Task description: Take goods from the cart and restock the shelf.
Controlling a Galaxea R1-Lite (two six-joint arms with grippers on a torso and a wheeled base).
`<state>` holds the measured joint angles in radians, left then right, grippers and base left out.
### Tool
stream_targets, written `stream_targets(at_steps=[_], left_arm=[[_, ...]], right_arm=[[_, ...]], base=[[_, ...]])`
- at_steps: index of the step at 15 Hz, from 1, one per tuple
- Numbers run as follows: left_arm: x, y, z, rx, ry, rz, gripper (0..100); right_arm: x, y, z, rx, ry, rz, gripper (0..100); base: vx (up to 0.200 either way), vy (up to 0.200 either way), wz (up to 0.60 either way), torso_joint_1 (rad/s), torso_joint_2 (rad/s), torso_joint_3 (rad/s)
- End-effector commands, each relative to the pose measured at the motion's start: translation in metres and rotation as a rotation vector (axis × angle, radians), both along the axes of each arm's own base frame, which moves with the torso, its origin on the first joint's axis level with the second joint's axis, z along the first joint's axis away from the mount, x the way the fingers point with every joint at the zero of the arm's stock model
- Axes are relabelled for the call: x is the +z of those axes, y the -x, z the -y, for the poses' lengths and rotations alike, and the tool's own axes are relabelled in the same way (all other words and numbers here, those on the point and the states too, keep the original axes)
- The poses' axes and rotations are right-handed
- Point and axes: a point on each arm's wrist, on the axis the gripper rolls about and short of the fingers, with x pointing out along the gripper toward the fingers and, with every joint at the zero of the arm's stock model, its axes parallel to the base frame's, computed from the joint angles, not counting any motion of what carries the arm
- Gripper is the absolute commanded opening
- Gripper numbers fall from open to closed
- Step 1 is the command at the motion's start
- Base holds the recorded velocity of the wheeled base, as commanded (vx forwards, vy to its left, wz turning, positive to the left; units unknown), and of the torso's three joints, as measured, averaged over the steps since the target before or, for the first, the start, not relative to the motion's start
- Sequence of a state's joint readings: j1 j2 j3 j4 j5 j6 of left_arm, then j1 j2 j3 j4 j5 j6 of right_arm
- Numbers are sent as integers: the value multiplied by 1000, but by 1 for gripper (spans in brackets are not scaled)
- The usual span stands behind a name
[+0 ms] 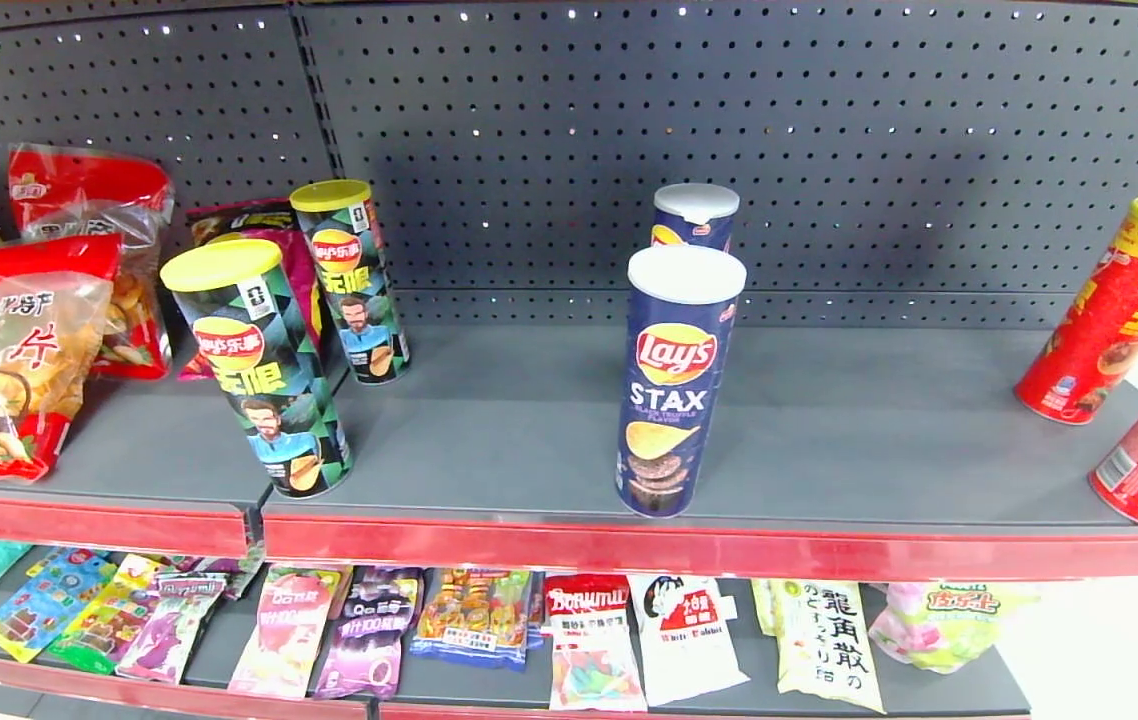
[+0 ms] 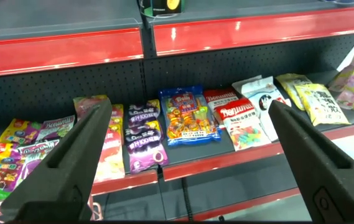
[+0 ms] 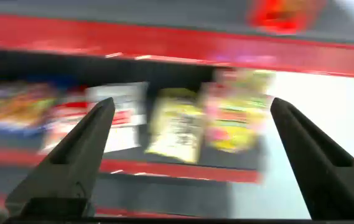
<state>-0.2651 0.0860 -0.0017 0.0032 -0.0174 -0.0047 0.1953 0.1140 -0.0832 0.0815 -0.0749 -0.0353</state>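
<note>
Standing upright on the grey metal shelf (image 1: pixel 829 420), a dark-blue cylindrical chip can (image 1: pixel 674 390) is shown; the left tool (image 2: pixel 190 106) and right tool (image 3: pixel 192 102) are spread, empty.

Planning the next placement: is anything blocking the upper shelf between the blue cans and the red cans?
Nothing visible does: only open grey shelf lies between the front blue can and the red cans.

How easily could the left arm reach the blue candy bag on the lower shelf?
Probably easily: the left gripper is open, facing the blue candy bag on the lower shelf, with nothing standing between them.
</note>
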Motion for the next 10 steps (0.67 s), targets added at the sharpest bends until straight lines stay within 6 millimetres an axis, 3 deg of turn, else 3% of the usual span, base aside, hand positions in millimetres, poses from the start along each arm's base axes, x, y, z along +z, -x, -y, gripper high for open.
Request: stream_targets(at_steps=[1,2,3,4,6,10], left_arm=[[0,0,0,0,0,0,100],[0,0,0,0,0,0,100],[0,0,0,0,0,0,100],[0,0,0,0,0,0,100],[0,0,0,0,0,0,100],[0,0,0,0,0,0,100]], right_arm=[[-8,-1,-4,165,-29,12,100],[-9,0,-8,367,-42,13,100],[-9,-1,-8,401,-51,-4,100],[-9,-3,-8,363,-64,-24,100],[-9,-7,-8,124,-53,-46,100],[-10,0,-9,-47,-40,55,100]], base=[[0,0,0,0,0,0],[0,0,0,0,0,0],[0,0,0,0,0,0],[0,0,0,0,0,0],[0,0,0,0,0,0],[0,0,0,0,0,0]])
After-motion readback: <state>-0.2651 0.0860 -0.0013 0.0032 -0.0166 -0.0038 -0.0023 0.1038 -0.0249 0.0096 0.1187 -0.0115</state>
